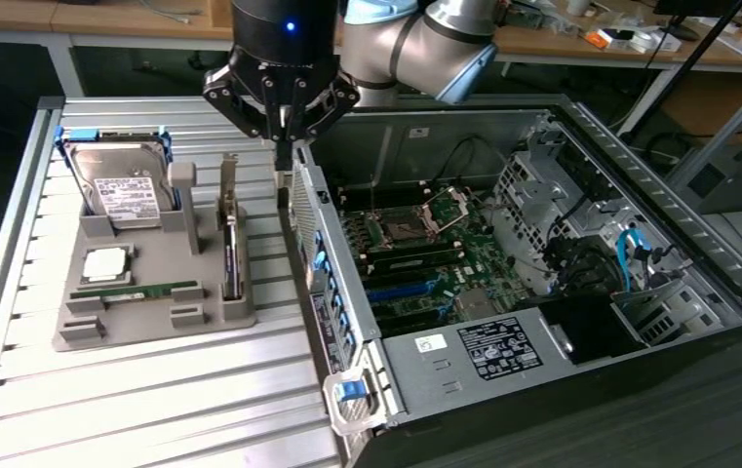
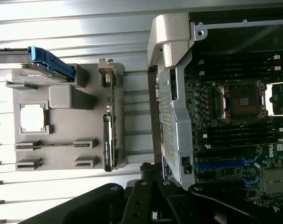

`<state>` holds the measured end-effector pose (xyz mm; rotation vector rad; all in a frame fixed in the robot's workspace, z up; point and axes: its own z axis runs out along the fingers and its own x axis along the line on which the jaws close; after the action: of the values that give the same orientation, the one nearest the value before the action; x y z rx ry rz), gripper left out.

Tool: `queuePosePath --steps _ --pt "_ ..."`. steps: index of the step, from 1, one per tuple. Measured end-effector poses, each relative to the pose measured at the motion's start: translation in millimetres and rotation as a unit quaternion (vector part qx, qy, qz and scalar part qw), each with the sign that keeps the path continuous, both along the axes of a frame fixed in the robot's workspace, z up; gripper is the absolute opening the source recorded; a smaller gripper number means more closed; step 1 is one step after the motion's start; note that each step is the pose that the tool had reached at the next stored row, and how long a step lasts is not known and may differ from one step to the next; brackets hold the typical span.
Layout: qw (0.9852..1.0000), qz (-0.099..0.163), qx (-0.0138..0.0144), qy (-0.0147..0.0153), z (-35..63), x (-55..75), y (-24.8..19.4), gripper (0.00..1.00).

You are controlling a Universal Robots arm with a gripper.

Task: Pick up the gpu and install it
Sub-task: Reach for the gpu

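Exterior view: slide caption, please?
Silver-black robot arm hangs above open computer case; thin green gpu card stands untouched in grey plastic tray.

- My exterior camera looked steeply down from high over the bench (image 1: 149,390), taking in the parts holder (image 1: 85,331) and the open computer case (image 1: 449,375).
- My wrist camera faced straight down, closer, above the case's side wall.
- Both shared the holder and the motherboard (image 2: 211,140).

White sticker (image 1: 429,342) on the silver metal panel (image 1: 439,382): handwritten figure, apparently 5. Print on the black label (image 1: 498,348) and hard drive label (image 1: 130,192): illegible.
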<state>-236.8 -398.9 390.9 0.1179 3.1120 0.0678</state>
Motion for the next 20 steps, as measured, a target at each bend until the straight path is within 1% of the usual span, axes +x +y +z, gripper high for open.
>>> queuePosePath --steps 8,20 --pt "1.0000 0.000 0.0000 0.0000 0.0 -4.7 0.0 0.11" --pt "1.0000 0.000 -0.0001 0.0000 -0.1 -17.0 0.0 0.11"
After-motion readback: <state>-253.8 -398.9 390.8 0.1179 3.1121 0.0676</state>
